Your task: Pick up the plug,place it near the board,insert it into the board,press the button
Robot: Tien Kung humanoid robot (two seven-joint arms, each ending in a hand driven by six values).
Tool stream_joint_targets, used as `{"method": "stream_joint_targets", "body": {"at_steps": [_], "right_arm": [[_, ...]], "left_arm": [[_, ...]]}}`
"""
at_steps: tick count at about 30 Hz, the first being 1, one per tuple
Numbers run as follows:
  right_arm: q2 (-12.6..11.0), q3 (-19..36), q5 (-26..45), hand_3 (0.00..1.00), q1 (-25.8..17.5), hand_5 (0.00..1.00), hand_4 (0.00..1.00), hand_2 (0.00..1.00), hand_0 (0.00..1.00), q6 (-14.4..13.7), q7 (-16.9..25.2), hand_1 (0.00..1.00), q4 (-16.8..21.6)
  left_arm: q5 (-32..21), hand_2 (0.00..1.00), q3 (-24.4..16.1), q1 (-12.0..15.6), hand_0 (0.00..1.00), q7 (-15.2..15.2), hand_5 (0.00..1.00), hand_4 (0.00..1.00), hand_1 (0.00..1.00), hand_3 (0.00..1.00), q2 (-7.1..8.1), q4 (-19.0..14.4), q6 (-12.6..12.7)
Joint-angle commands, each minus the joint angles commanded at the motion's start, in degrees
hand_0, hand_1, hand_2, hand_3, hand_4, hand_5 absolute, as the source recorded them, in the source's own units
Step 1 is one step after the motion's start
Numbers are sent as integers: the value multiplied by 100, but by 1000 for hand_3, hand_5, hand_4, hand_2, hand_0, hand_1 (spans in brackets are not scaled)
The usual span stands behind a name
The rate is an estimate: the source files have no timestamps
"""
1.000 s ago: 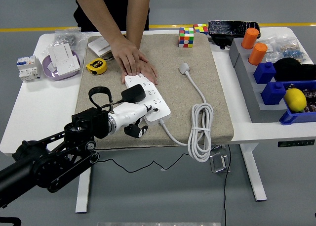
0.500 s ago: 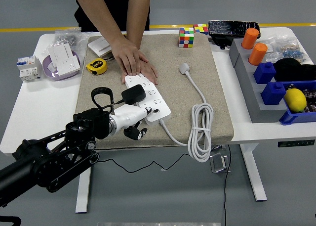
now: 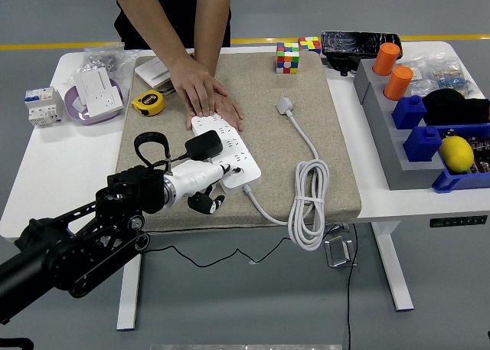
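Since a second ago the left hand (image 3: pixel 200 183) has drawn slightly back toward the table's near edge. Its fingers grip nothing; the black plug (image 3: pixel 205 145) sits in the board (image 3: pixel 230 147) just above them. A person's hand (image 3: pixel 204 96) presses the board's far end.

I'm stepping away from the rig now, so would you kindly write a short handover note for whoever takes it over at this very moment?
Left hand: over the near end of the white power strip, its white fingers beside the black plug adapter; whether they grip it is unclear. Right hand: not in view.
A person's hand presses flat on the strip's far end, steadying it on the beige felt mat.
Done: the plug is picked up and sits on the strip.
Cannot tell: whether it is fully seated.
Left: finish the insertion if needed, then press the button.
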Motion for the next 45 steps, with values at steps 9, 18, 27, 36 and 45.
{"method": "stream_joint_targets", "body": {"at_steps": [9,18,27,36,45], "right_arm": [[20,22,2,919,-2,998,998,883,998,1,-4,952,-1],[33,33,-1,919,22,998,998,883,998,-1,-4,952,1],[41,23,12,918,29,998,998,883,998,1,-1,947,1],[30,-33,24,918,16,998,998,883,998,-2,-2,947,-1],[2,-56,40,918,-7,998,998,883,998,-10,1,945,0]], "left_arm": [[-895,164,-1469,274,160,169,109,446,17,653,-175,-899,-501],[-3041,220,-2472,229,182,-244,47,703,41,605,-330,-765,53],[-4538,509,-2735,91,456,-633,318,890,518,459,-433,-312,955],[-4865,801,-2924,-73,778,-889,343,977,843,701,-570,335,1468],[-3583,932,-2780,-74,950,-594,310,998,959,950,-548,446,1514]]}}
